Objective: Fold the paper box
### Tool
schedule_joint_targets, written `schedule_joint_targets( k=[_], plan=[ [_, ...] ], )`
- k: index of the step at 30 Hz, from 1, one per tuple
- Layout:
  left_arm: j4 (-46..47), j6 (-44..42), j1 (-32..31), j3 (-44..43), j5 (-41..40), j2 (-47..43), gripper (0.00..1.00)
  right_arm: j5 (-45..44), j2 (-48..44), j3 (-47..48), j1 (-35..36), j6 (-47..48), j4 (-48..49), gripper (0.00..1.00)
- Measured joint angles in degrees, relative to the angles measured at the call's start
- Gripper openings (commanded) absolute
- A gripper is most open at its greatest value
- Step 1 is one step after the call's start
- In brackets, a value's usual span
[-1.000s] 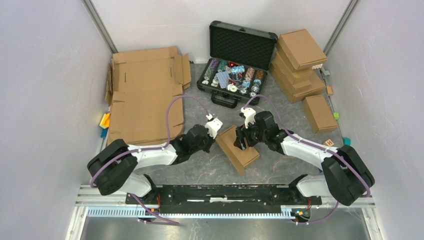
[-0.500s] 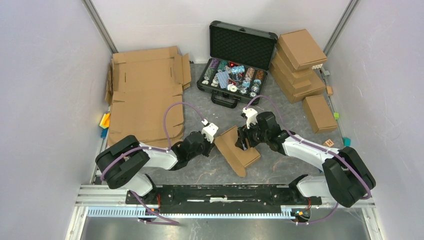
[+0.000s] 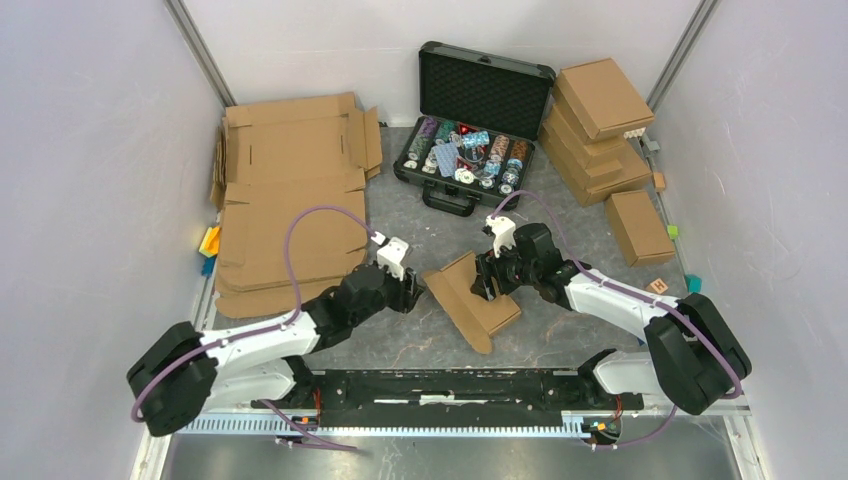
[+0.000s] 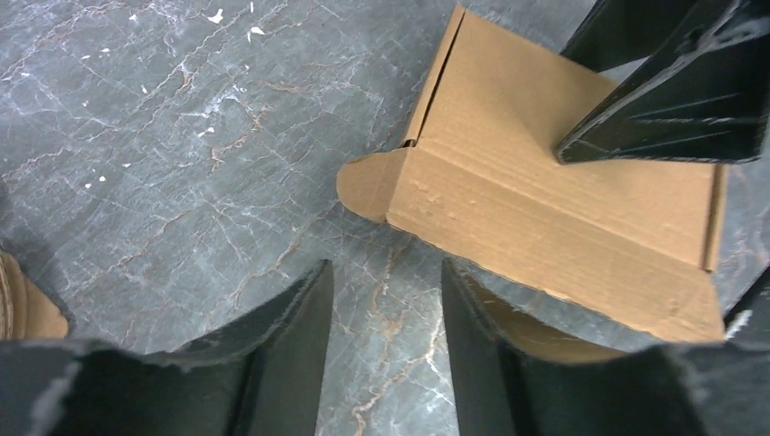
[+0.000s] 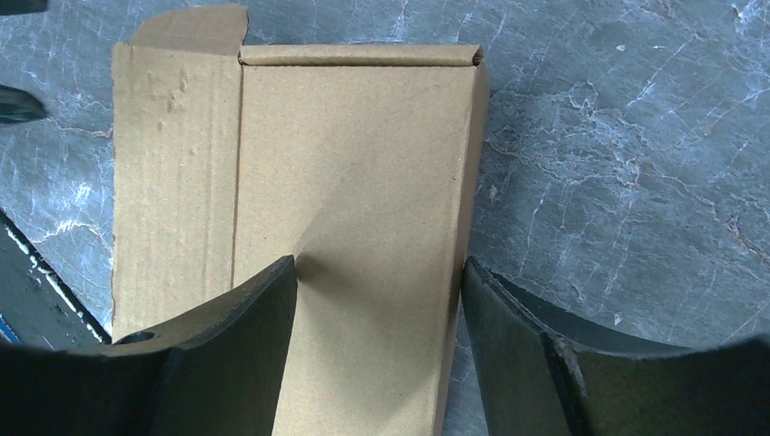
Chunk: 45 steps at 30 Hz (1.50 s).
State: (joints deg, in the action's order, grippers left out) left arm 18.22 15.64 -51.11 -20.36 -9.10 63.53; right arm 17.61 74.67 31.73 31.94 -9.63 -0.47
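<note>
On the table (image 3: 560,230), paper box (image 3: 468,300) sits skewed | right gripper (image 5: 380,268) spread wide, one finger on top, other off its edge | left gripper (image 4: 386,272) parted, holding nothing, just beside it

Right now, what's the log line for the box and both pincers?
paper box: partly folded, tab out | left pincer: open, empty, beside box | right pincer: open, over box

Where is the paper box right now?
Top view: the box lies on the table between the left arm and right arm, in front of the black case.
</note>
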Motion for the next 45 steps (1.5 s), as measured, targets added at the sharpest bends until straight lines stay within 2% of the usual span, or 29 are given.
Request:
schedule_joint_targets(
  k=[4,8,13,17,20,34,40,45],
  plan=[
    [-3.45,1.44,0.66,-0.72,0.26,-4.33,0.69,0.20,0.00,0.00,-0.09,0.00,-0.04,0.71],
    [-4.50,1.42,2.84,-2.27,1.92,-2.95,0.70,0.39,0.00,0.00,-0.09,0.00,-0.07,0.71],
    [-4.79,1.44,8.96,-8.13,10.54,6.43,0.66,0.44,0.04,0.00,-0.09,0.00,-0.04,0.71],
    [-4.48,1.60,12.74,-11.72,17.99,13.40,0.52,0.46,0.17,0.02,-0.13,0.00,-0.02,0.71],
    [-4.52,2.05,13.57,-12.92,22.36,16.37,0.48,0.48,0.28,0.04,-0.15,0.00,-0.02,0.71],
    [-4.44,3.45,15.21,-14.60,30.91,21.75,0.47,0.81,0.44,0.17,-0.20,-0.11,-0.11,0.70],
    [-3.91,4.66,15.80,-15.02,33.03,22.53,0.39,0.90,0.44,0.17,-0.20,-0.11,-0.11,0.70],
    [-2.69,5.20,15.82,-15.04,33.81,23.47,0.39,1.05,0.50,0.20,-0.20,-0.13,-0.11,0.69]
  ],
)
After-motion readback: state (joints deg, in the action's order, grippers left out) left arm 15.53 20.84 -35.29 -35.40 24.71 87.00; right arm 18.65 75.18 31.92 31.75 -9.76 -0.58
